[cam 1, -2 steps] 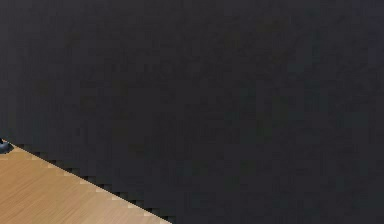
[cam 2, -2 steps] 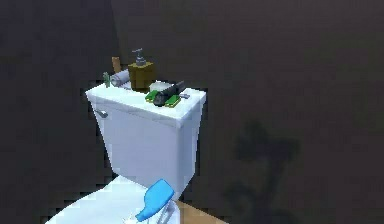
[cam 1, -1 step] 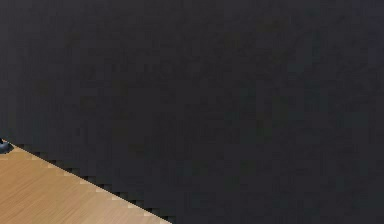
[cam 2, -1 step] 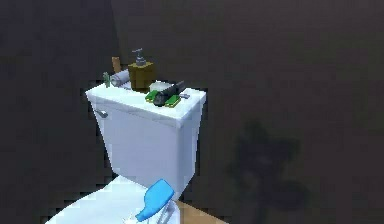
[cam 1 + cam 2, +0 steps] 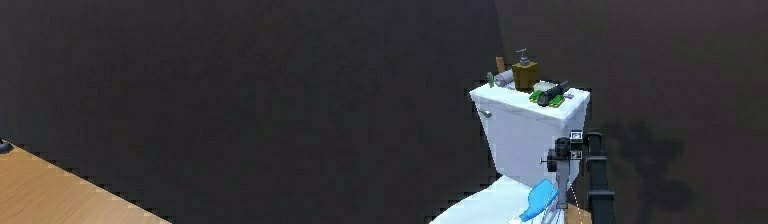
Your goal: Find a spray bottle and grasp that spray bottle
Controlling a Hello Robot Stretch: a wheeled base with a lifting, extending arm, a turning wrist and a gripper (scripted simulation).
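Spray bottle (image 5: pixel 539 200) is, we judge, the slanted light-blue thing low in the arm side view. It sits at the finger end of the gripper (image 5: pixel 560 180), in front of the toilet's white bowl (image 5: pixel 479 205). It lies just left of and below the gripper's dark body, its long axis rising from lower left toward the fingers. We cannot tell how the fingers stand, nor whether they hold it. A dark green thing (image 5: pixel 549 95) near the right edge of the tank lid (image 5: pixel 499 98), beside a pump dispenser (image 5: pixel 526 70), is our other candidate.
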